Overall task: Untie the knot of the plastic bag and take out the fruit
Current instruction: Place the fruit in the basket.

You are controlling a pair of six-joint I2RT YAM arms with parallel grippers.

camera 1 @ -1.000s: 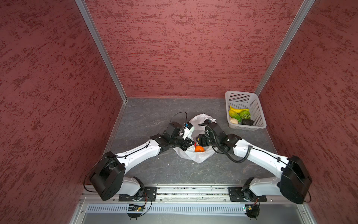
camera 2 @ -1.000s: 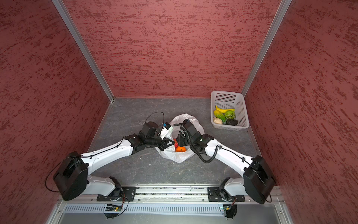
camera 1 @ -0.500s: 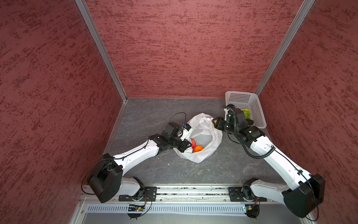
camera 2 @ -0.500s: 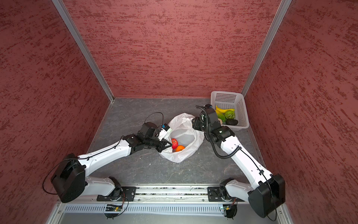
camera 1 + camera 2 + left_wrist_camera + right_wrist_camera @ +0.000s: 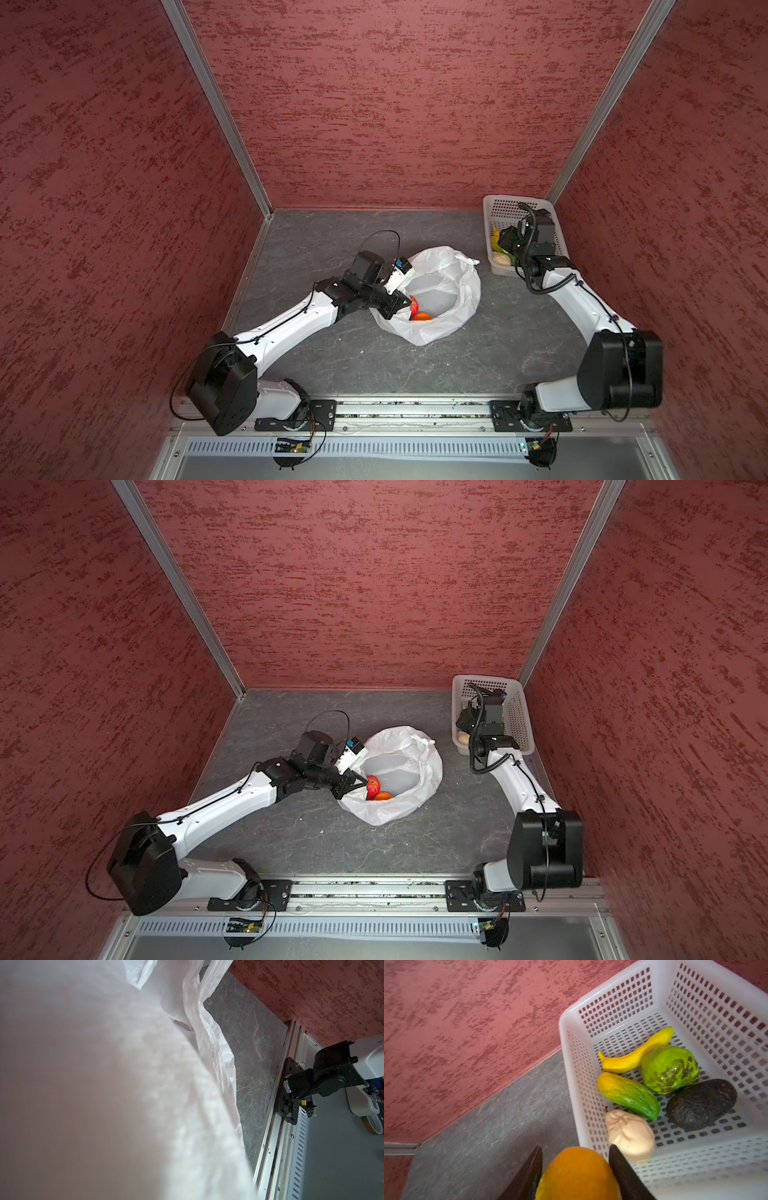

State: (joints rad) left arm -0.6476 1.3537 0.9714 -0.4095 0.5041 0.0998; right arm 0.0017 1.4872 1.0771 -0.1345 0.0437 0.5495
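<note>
Right wrist view: the right gripper [image 5: 575, 1151] had its two dark fingers [image 5: 529, 1172] spread around a round orange-yellow fruit [image 5: 577, 1176], pinching it just beside a corner of the basket [image 5: 612, 1001]. In both top views the left gripper [image 5: 394, 306] had its fingers pressed together on the rim of the bag [image 5: 449, 291], at the left edge of its open mouth.

The bag lay at the centre of the frame on a grey, stone-veined floor [image 5: 332, 249]. Rough, red, streaked walls [image 5: 395, 104] closed in three sides, and a metal rail [image 5: 415, 409] ran along the bottom.

The bag was thin, crinkled white plastic, slumped into a bowl. A glossy red apple [image 5: 372, 785] and an orange [image 5: 384, 796] touched inside it.

The basket, at the right of the frame, was stiff white plastic pierced with small holes. It held a curved yellow banana [image 5: 637, 1053], a bumpy green fruit [image 5: 670, 1070], a green-yellow mango [image 5: 629, 1093], a pale beige fruit [image 5: 629, 1136] and a dark, rough one [image 5: 702, 1103].
</note>
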